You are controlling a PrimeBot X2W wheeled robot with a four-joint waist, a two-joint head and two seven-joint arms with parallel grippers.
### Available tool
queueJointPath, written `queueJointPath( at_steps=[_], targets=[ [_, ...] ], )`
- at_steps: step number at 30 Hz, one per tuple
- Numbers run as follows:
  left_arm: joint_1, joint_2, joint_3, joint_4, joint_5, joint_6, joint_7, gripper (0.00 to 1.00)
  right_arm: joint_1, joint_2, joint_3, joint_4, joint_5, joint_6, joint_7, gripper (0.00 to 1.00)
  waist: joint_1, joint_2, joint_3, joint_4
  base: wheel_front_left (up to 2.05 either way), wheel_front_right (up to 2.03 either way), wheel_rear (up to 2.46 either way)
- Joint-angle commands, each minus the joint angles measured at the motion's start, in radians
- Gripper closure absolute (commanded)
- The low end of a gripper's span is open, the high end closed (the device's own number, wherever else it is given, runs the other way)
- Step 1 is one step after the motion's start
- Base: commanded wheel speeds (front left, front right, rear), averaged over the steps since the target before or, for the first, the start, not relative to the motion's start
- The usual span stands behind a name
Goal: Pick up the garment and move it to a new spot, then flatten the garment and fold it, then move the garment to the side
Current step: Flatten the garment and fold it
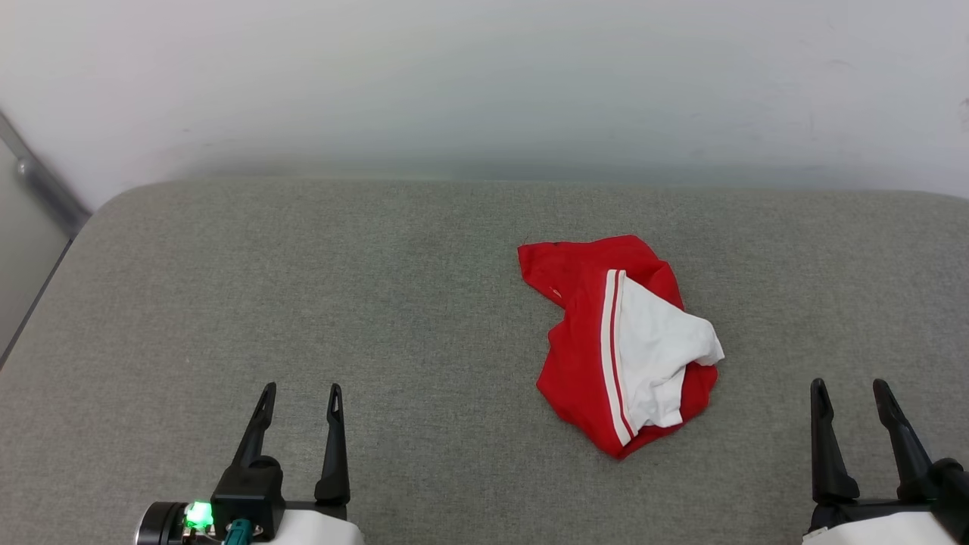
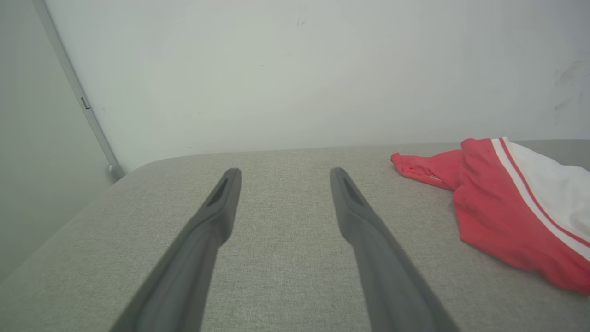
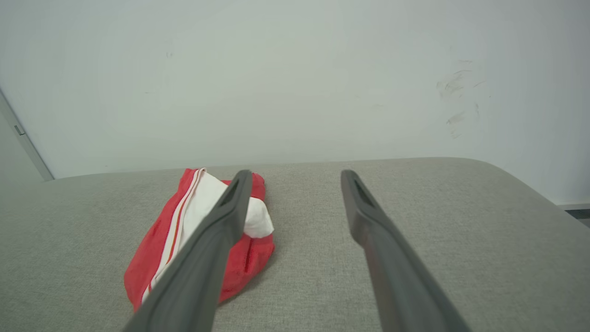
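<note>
The garment (image 1: 622,344) lies crumpled in a heap right of the middle of the grey padded surface (image 1: 303,303), red cloth with a white sleeve and striped trim on top. Its lettering is hidden in the folds. My left gripper (image 1: 300,397) stands open at the lower left, well clear of the heap, with nothing between its fingers. My right gripper (image 1: 852,392) stands open at the lower right, just right of the heap and apart from it. The garment (image 2: 516,212) sits to the right in the left wrist view, and the garment (image 3: 184,240) sits partly behind the left finger in the right wrist view.
A pale wall (image 1: 484,91) rises right behind the surface's far edge. A grey post or frame (image 1: 42,185) runs down at the far left corner. The surface's rounded left edge (image 1: 45,288) drops off at the left.
</note>
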Motion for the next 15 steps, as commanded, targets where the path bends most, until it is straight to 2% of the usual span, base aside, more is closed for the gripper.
queueJointPath(
  at_steps=[1,7,15],
  targets=[
    [0.005,-0.003,0.006,0.002,0.009,-0.007,-0.003,0.00,0.011,0.001,-0.003,0.002,0.005,0.000,-0.002,0.00,0.0000,0.0000,0.000,0.000,0.00,0.00,0.00],
    [0.005,-0.011,0.013,0.004,0.015,-0.016,-0.003,0.00,0.003,0.001,-0.009,0.001,0.007,0.000,-0.002,0.00,0.0000,0.0000,0.001,0.001,0.00,0.00,0.00],
    [-0.004,-0.019,0.022,0.004,0.017,-0.025,-0.003,0.00,-0.103,0.001,-0.006,-0.089,-0.010,0.000,-0.002,0.00,0.0000,0.0000,0.011,0.000,0.00,0.00,0.00]
  ],
)
